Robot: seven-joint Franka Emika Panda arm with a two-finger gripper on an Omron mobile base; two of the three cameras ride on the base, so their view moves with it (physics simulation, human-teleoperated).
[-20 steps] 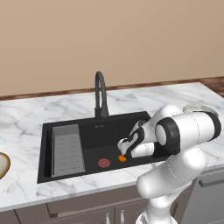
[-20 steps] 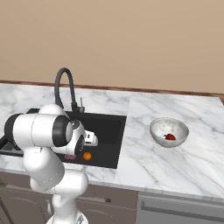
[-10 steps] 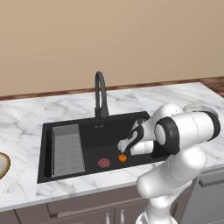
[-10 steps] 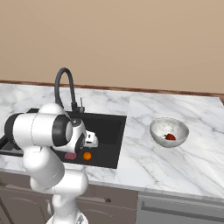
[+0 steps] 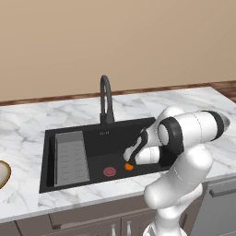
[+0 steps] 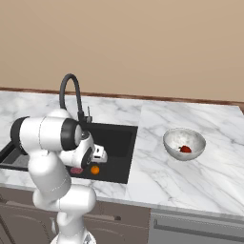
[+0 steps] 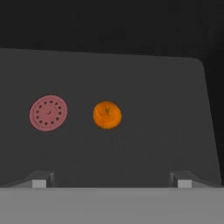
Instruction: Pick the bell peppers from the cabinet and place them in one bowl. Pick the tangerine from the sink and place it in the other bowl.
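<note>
Gripper [image 7: 112, 181] wide open, empty, poised above sink [image 5: 92, 138] floor. Tangerine [image 7: 107, 115] just beside pink drain [image 7: 48, 113], not yet grasped. Farther right on counter: speckled bowl [image 6: 172, 138] holding red pepper [image 6: 185, 149]; only 1 visible, second unclear. Tangerine transfer to tan bowl [image 5: 2, 174] pending.

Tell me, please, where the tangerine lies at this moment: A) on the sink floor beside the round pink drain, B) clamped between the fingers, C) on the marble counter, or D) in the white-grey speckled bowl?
A: the tangerine rests on the dark floor of the sink, just beside the drain, with the open fingers apart from it.
</note>
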